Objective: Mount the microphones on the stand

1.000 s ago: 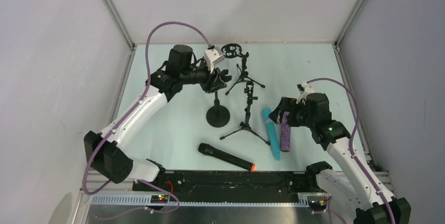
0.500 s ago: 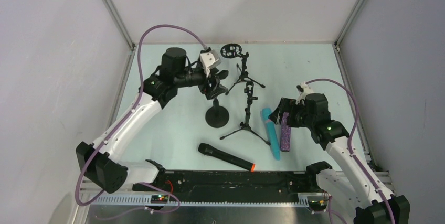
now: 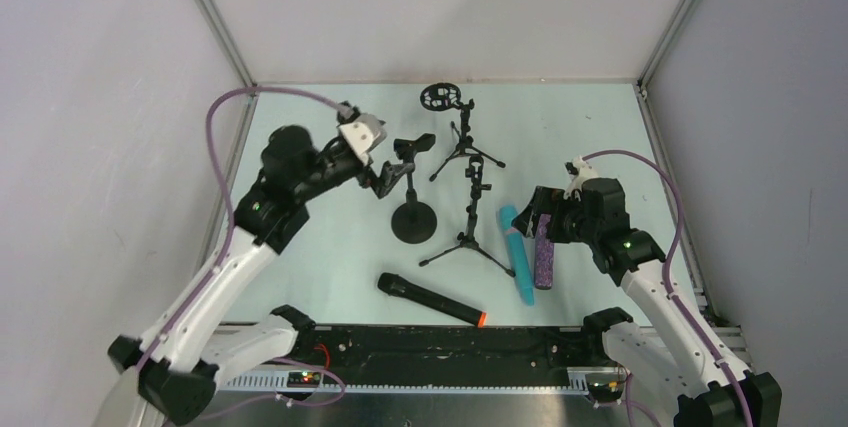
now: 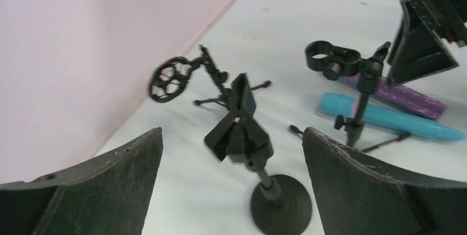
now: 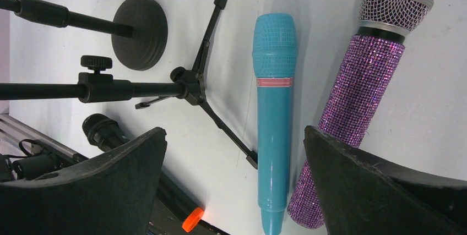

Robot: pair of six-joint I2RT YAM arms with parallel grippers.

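1. Quick status: all three mics lie flat on the table [image 3: 330, 247], none on a stand yet. The cyan-blue microphone [image 5: 273, 125] and the glittery purple microphone [image 5: 358, 97] lie side by side, right of centre in the top view. The black microphone [image 3: 430, 299] with the orange-red end is lower middle, near the front rail.
2. The right gripper [image 3: 538, 219] hovers over that cyan/purple pair, jaws wide apart and holding nothing. The two lie just beside each other, so a slightly off descent could pinch both. It could also shove one and send it rolling into the legs of the tripod stand [image 3: 472, 212].
3. The left gripper [image 3: 384, 180], jaws also apart and empty, sits just left of the round-base stand [image 3: 414, 219], up by its clip [image 4: 239, 127]. From above I honestly can't tell if a finger touches the post. A sideways nudge could tip the stand or twist the clip off its angle.
4. The stands crowd together, with the shock-mount stand [image 4: 170, 78] right behind. Knock one and it probably takes a neighbour down.
5. Pushing a mic into a clip with nothing bracing the stand likely just slides or topples it.
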